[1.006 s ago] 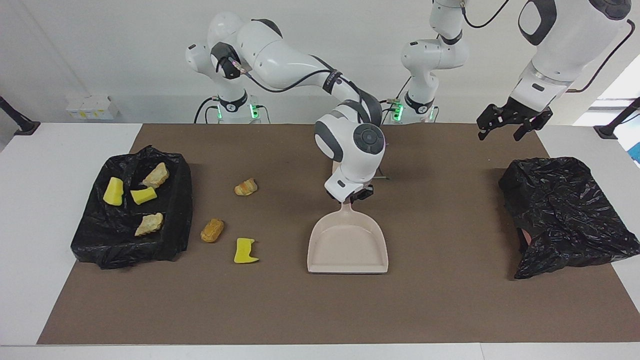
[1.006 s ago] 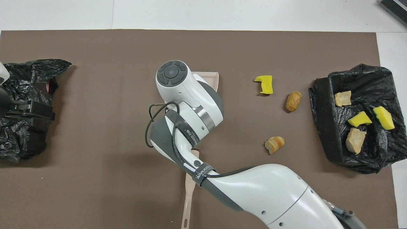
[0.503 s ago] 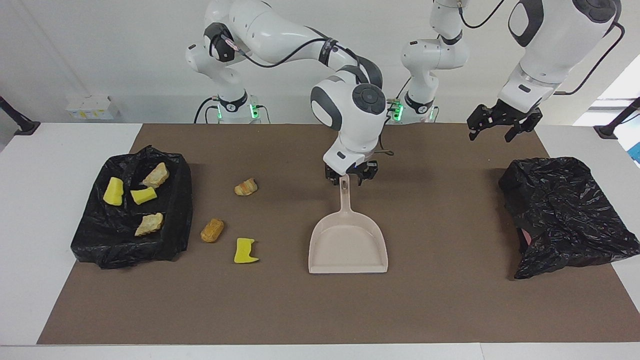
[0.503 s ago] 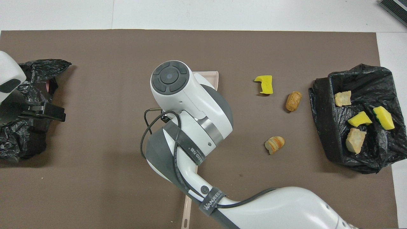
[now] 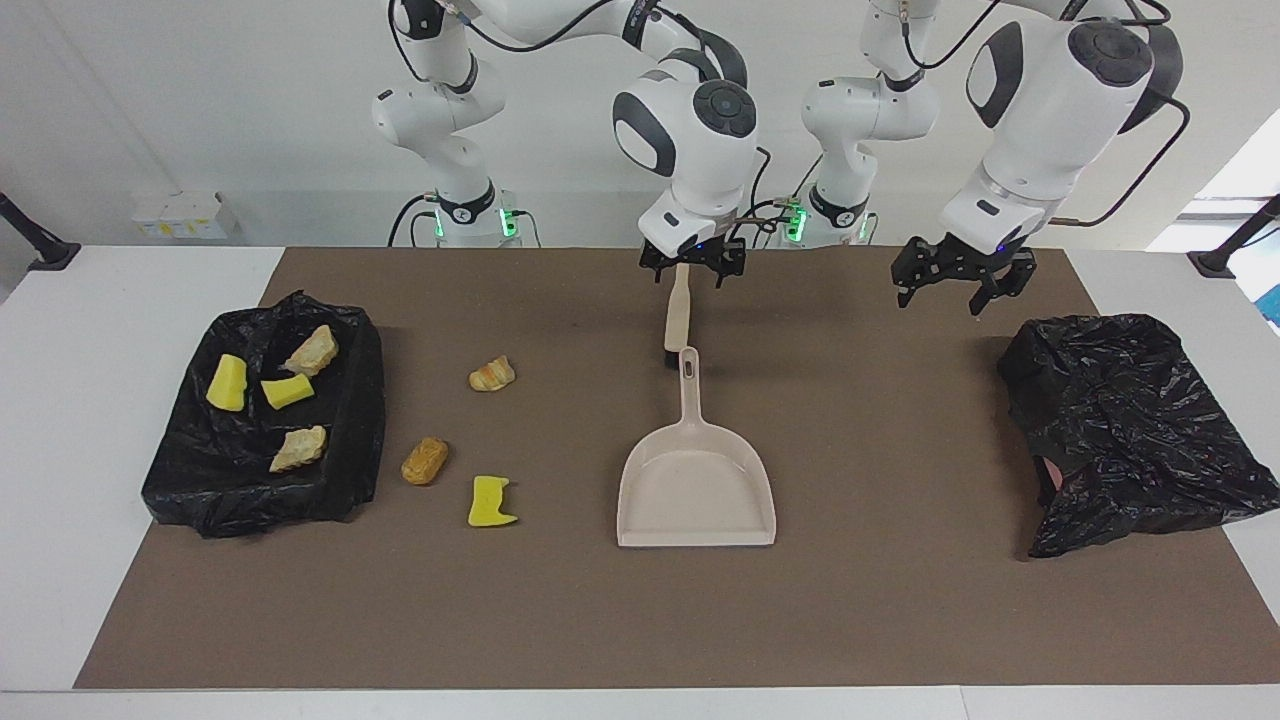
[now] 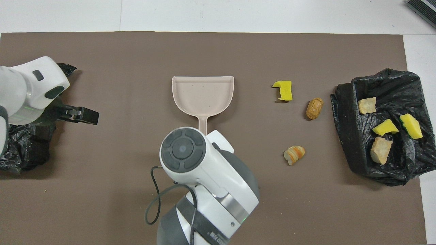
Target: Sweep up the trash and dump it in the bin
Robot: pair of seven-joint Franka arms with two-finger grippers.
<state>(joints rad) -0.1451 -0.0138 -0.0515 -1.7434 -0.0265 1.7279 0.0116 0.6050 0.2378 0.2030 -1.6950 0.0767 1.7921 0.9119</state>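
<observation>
Trash lies in two groups, both toward the right arm's end of the table from the dustpan (image 5: 696, 480). A croissant-like piece (image 5: 492, 373), a brown bread piece (image 5: 424, 460) and a yellow sponge chunk (image 5: 492, 501) are loose on the brown mat (image 5: 900, 600), and four more pieces sit in the black-lined bin (image 5: 360, 420), farther from the dustpan than the loose three.

We see the right gripper (image 5: 692, 272) with its fingers spread, holding nothing. It is raised over the dustpan-side end of a beige stick-like tool (image 5: 678, 310), probably the brush, which lies just nearer the robots than the dustpan's handle. The left gripper (image 5: 948, 290) also hangs open and empty in the air, between the dustpan and a crumpled black bag (image 5: 1120, 420) at the left arm's end.

We judge the main risk to be a shallow grasp on the thin tool, letting it twist or nudge the dustpan's handle. The dustpan's mouth faces away from the robots, not toward the loose pieces, so a sweep could push them past it. Light pieces may roll or tumble off the mat. Nothing lies between the dustpan and the loose pieces.
</observation>
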